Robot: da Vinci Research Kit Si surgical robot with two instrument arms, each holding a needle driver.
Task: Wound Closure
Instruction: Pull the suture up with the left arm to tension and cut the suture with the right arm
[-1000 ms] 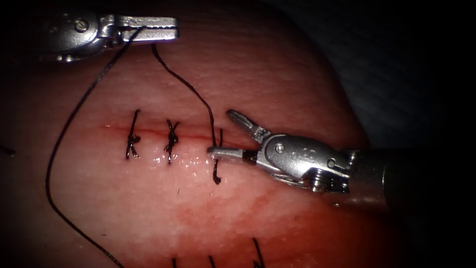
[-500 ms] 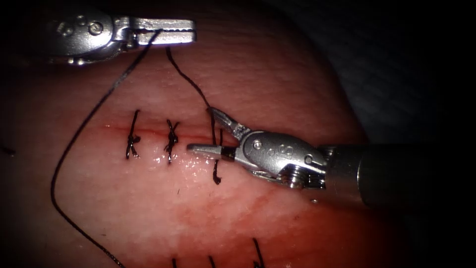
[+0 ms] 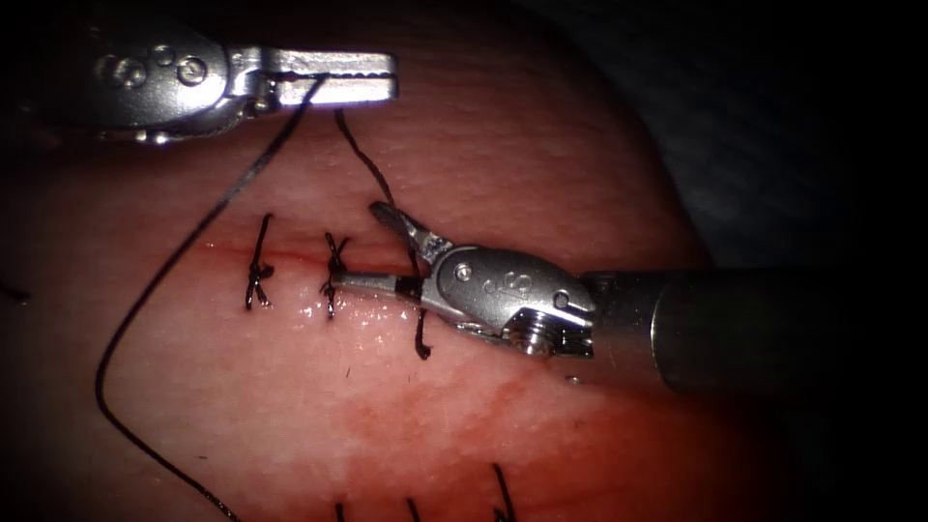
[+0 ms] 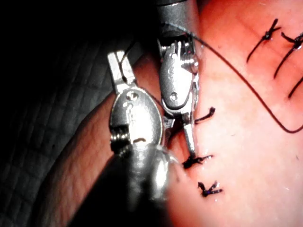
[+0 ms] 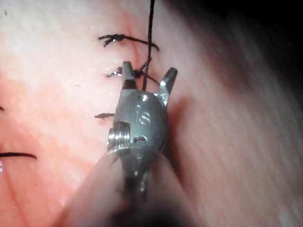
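Observation:
My left tool [image 3: 333,77] hangs over the tissue [image 3: 541,145] above the cut [image 3: 290,259], jaws shut on the black thread [image 3: 372,174]. From there the thread drops to the third stitch [image 3: 421,333] at the cut's right end. My right tool [image 3: 356,246] lies along the cut with its jaws open, one on either side of that strand, holding nothing. The right wrist view shows the thread [image 5: 150,42] passing between the right tool's open jaws [image 5: 147,75]. In the left wrist view the left tool [image 4: 117,71] grips the thread beside the right tool [image 4: 177,80].
Two tied stitches [image 3: 256,275] [image 3: 333,275] cross the cut left of the right tool. A long loop of thread [image 3: 106,329] sweeps from the left tool down the tissue's left side. Red fluid [image 3: 435,406] stains the tissue below the cut. More stitch ends [image 3: 503,493] sit at the bottom edge.
My right tool has slid left along the cut, its open jaws now straddling the thread. The left tool has shifted right, still shut on the thread.

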